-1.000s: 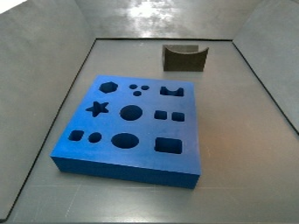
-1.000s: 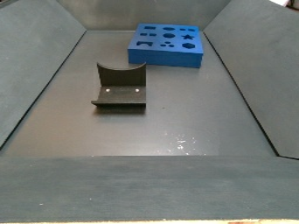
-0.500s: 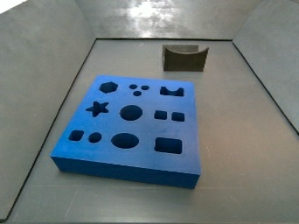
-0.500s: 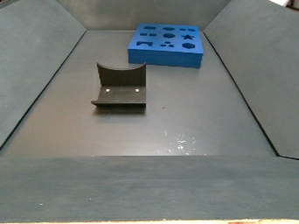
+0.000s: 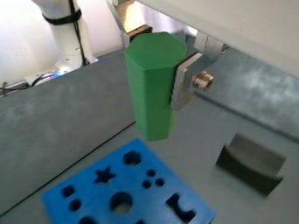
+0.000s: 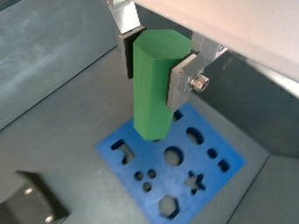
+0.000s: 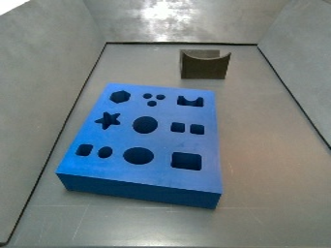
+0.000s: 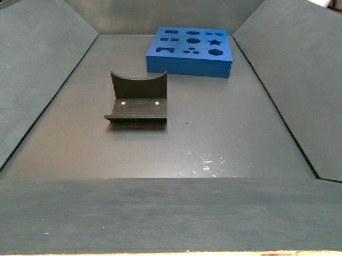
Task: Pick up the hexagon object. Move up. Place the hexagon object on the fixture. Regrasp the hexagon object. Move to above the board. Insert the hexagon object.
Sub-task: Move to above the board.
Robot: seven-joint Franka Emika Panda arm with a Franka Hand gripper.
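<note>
My tool (image 6: 158,66) pinched the hexagon object (image 6: 156,83) upright, high over the board (image 6: 177,163), out of both side views. I judged this the move-above-the-board step; next I needed to line the bar over the hexagon hole (image 6: 170,206) and lower.

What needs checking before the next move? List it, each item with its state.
1. Hexagon object clamped in the pincer: ok, in both wrist views.
2. Bar hangs end-down toward the board: ok.
3. Hexagon hole is free: ok.
4. Bar lined up over that hole: cannot tell.
5. Fixture stands apart from the board: ok.
6. Pincer's height: high over the board; it shows in neither side view.
</note>
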